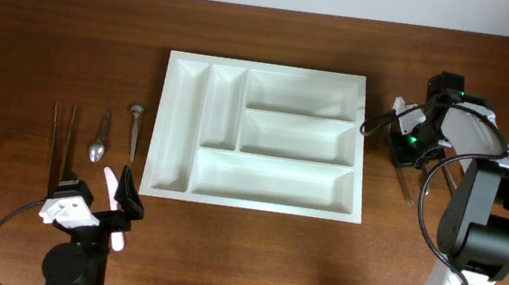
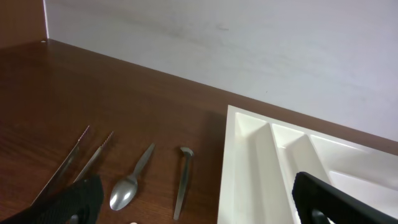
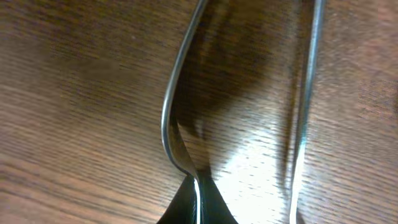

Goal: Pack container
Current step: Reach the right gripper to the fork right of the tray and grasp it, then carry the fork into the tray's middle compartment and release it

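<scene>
- The container point(image 1: 261, 135), a white five-compartment tray, lies flat mid-table point(image 1: 26, 48); I see all of its compartments bare.
- My left pincer point(image 1: 97, 198) hovers near the table's front edge, off the tray's near left corner, with its fingers point(image 2: 78, 200) spread wide.
- Ahead of it lie tongs point(image 1: 60, 139), a spoon point(image 1: 99, 138) and a short metal piece point(image 1: 135, 130), side by side and left of the tray.
- My right pincer point(image 1: 415, 136) sits low, just beside the tray's right wall.
- Its wrist view shows dark tips pressed together, pinching a thin metal utensil point(image 3: 177, 124); a second metal strip point(image 3: 305, 112) runs alongside.
</scene>
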You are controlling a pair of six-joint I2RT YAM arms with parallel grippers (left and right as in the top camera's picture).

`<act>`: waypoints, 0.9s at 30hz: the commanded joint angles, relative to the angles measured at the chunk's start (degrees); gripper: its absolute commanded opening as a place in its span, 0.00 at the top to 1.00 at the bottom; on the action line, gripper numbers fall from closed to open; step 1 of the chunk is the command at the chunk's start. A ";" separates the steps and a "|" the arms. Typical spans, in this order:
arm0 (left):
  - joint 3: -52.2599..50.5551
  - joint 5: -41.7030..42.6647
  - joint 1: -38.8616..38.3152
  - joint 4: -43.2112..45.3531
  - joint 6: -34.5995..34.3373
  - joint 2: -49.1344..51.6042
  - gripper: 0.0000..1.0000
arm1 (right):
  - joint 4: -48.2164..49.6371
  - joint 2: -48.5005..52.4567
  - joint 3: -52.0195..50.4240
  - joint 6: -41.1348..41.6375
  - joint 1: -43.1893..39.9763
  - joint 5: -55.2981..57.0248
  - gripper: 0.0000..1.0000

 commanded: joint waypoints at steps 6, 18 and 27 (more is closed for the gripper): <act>-0.33 -0.63 0.20 0.11 0.11 -0.55 0.01 | -9.62 -1.40 15.78 0.00 0.11 -6.49 0.96; -0.33 -0.63 0.20 0.11 0.11 -0.55 0.01 | -23.76 -1.53 34.62 -24.92 9.07 -25.07 0.96; -0.33 -0.63 0.20 0.11 0.11 -0.55 0.01 | -25.90 -0.72 34.60 -37.55 20.35 -25.57 0.96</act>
